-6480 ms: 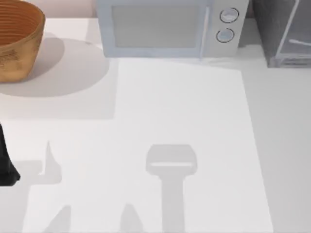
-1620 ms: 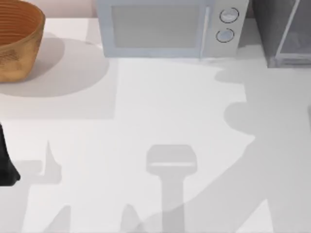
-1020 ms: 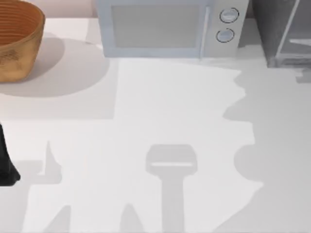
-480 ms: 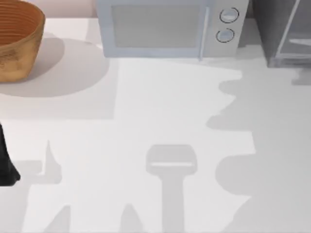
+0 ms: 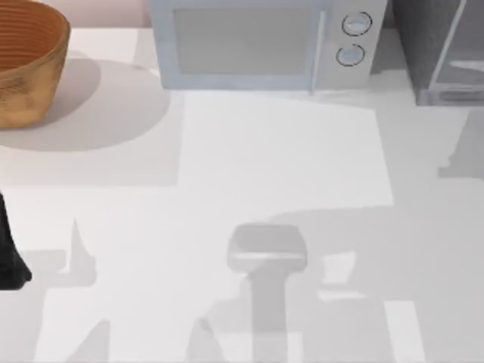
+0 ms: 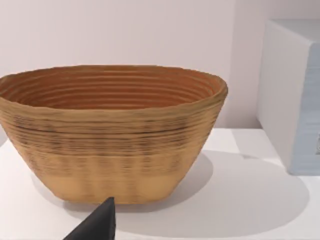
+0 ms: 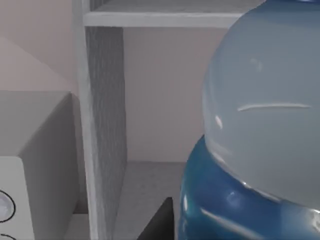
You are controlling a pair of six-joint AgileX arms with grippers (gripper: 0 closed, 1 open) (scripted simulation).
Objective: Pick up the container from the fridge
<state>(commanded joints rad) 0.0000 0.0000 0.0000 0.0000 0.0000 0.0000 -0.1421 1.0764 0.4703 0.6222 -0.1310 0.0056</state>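
Note:
The container (image 7: 260, 135) looms very close in the right wrist view, with a pale translucent body and a bright bluish label band low down. It is out in front of the fridge (image 7: 102, 125), covering part of the shelf edge. A dark part of my right gripper (image 7: 161, 220) shows right beside the container's lower band. In the top view the fridge (image 5: 439, 53) sits at the far right corner, dark grey and partly cut off. My left arm (image 5: 9, 261) rests at the table's left edge, and a dark part of the left gripper (image 6: 97, 227) points at the basket.
A large woven brown basket (image 5: 26, 60) stands at the far left, also close in the left wrist view as basket (image 6: 110, 135). A white microwave (image 5: 257, 41) with two round dials lies between basket and fridge. Broad arm shadows fall across the table's (image 5: 272, 159) front right.
The big shadow on the right of the table has slid from the far right toward the front. The left arm, basket and microwave have not moved.

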